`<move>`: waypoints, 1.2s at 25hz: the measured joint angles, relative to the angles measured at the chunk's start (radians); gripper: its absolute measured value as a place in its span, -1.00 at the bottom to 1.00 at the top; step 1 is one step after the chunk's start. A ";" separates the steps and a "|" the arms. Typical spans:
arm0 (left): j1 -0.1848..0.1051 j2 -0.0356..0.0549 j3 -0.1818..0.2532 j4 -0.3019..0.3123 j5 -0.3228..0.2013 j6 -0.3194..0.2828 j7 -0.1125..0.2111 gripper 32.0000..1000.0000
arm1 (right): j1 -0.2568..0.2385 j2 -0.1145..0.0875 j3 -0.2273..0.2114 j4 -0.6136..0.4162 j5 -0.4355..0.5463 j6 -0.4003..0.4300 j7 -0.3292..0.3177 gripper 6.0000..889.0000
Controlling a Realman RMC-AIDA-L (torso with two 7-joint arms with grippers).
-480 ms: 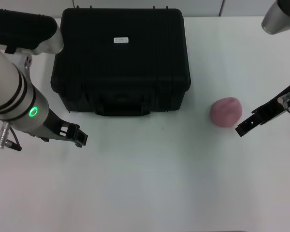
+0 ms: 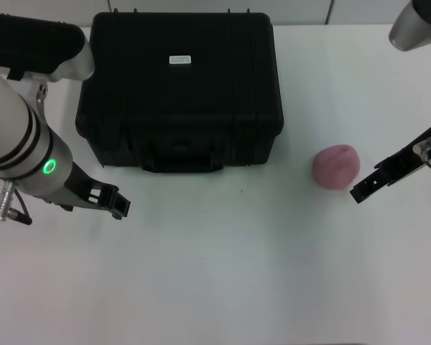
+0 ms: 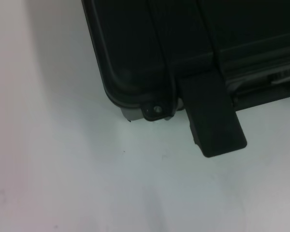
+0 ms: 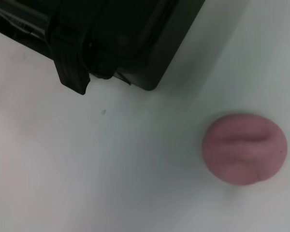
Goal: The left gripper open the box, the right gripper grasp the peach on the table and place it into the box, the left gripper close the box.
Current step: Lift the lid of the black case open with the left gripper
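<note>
The black box (image 2: 179,90) sits shut at the back of the white table (image 2: 223,273), its handle facing me; its front corner (image 3: 135,63) and a latch (image 3: 210,121) fill the left wrist view, and a corner (image 4: 121,43) shows in the right wrist view. The pink peach (image 2: 336,167) lies on the table to the right of the box, also the peach (image 4: 244,148) in the right wrist view. My left gripper (image 2: 113,201) hovers low in front of the box's left front corner. My right gripper (image 2: 360,191) sits just right of the peach, apart from it.
The table's far edge (image 2: 345,24) runs just behind the box. Bare white tabletop lies in front of the box and between the two arms.
</note>
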 joint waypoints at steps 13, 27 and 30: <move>-0.046 0.0012 -0.012 0.000 0.003 -0.030 -0.007 0.54 | 0.001 -0.003 0.000 -0.006 0.000 -0.003 -0.001 0.83; -0.151 0.0035 -0.105 -0.020 0.012 -0.045 -0.004 0.52 | 0.004 -0.005 0.000 -0.006 -0.004 -0.002 -0.001 0.83; -0.176 0.0038 -0.129 -0.067 0.013 -0.039 0.007 0.51 | 0.005 -0.005 0.000 -0.002 -0.006 -0.002 -0.001 0.83</move>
